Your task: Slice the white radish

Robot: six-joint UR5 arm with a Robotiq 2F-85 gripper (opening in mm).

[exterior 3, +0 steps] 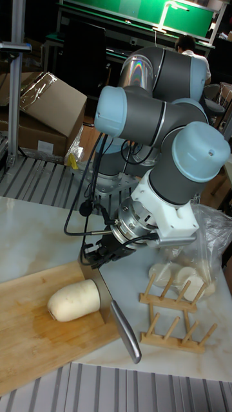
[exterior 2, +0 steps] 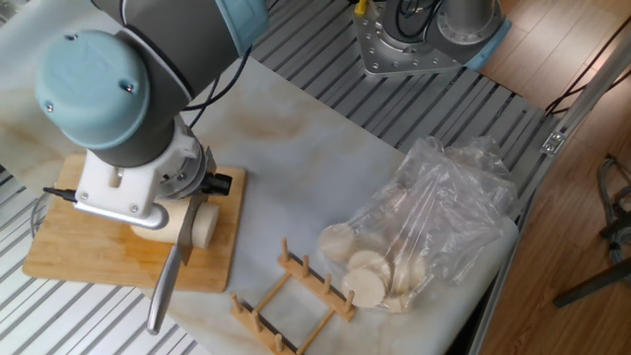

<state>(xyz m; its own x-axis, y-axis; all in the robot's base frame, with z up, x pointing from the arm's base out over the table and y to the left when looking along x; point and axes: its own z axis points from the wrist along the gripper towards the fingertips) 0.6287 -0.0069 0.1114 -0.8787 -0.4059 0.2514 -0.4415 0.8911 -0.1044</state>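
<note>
The white radish [exterior 3: 72,301] lies on its side on the wooden cutting board [exterior 3: 35,347], rounded end to the left. In the fixed view my wrist hides most of it, and only the flat cut end and part of the body of the radish [exterior 2: 204,224] show on the board [exterior 2: 74,258]. My gripper [exterior 3: 98,252] [exterior 2: 205,185] is shut on the blade of a knife. The knife blade [exterior 3: 119,322] [exterior 2: 170,281] slants down across the radish close to its flat end, its handle reaching past the board's front edge.
A wooden peg rack [exterior 2: 293,296] [exterior 3: 173,309] stands just right of the board. Beyond it lies a clear plastic bag [exterior 2: 434,212] [exterior 3: 209,235] holding pale round slices. The arm's metal base [exterior 2: 414,39] sits at the back. The table edge runs close in front of the board.
</note>
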